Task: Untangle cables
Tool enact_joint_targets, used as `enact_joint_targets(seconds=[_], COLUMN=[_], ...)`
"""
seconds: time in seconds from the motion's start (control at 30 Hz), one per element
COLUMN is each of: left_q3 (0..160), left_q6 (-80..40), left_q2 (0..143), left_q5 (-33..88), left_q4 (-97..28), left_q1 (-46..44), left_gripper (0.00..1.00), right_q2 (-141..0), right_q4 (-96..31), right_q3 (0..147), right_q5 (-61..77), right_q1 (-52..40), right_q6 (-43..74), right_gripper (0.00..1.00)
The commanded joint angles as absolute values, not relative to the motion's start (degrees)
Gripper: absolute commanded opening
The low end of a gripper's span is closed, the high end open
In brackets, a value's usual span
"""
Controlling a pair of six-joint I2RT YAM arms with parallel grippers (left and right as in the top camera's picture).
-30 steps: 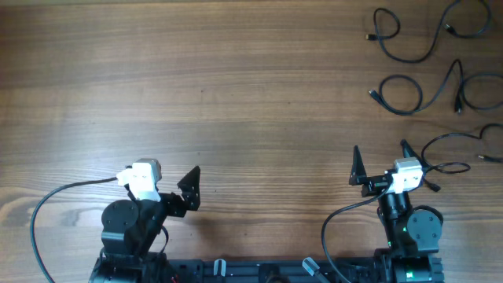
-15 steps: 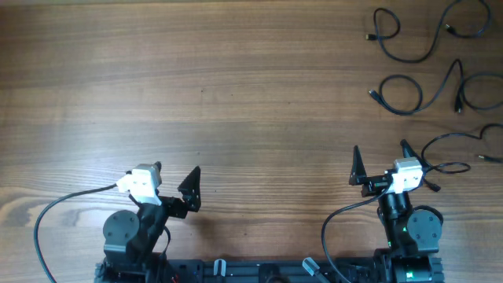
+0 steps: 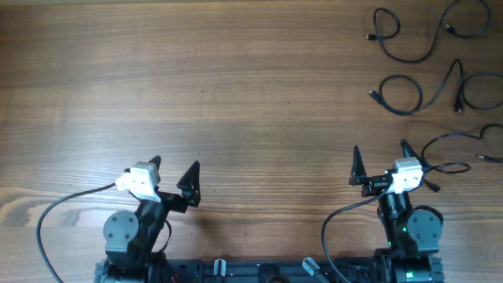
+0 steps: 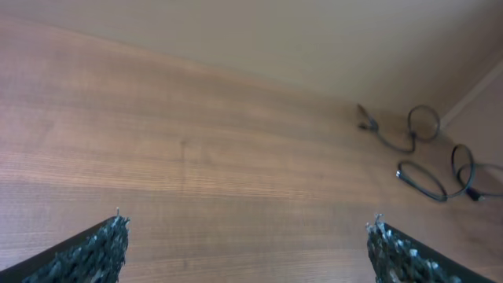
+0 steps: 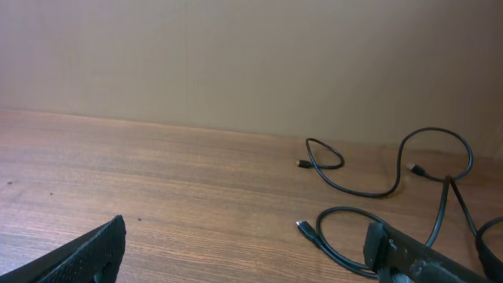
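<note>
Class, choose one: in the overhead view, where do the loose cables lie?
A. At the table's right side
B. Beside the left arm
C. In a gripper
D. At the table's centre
A: the cables lie spread along the right side of the table, none elsewhere.

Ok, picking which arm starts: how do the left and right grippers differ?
The left gripper hangs over bare table, far from all cables; the right gripper hangs beside the nearest cable. The left gripper's camera shows cables small and distant; the right gripper's shows them close. Both are open, holding nothing.
</note>
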State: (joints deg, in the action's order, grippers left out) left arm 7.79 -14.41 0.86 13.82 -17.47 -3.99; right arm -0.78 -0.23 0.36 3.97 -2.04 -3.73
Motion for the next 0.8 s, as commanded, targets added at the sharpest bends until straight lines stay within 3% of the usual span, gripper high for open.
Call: enact_joint_targets(seconds=[0.0, 0.43, 0.77], left_q3=[3.99, 0.32, 0.32], left_q6=[-13.93, -13.65, -12.16], left_q2=[0.19, 0.19, 0.19], left_q5=[15.0, 9.87, 5.06], left_q4=[-12.14, 5.48, -4.12], left_q1=[-3.57, -2.33, -2.33], left_gripper=[1.0, 1.0, 1.0], right_q2=[-0.21, -0.21, -0.21], right_q4=[-0.08, -0.08, -0.08], right_q3=[0.36, 0.36, 0.36], right_q5=[3.27, 3.25, 3.27], right_q1=[-2.07, -2.07, -2.07], right_q6=[-2.98, -2.98, -3.01], right_gripper=[1.0, 1.0, 1.0])
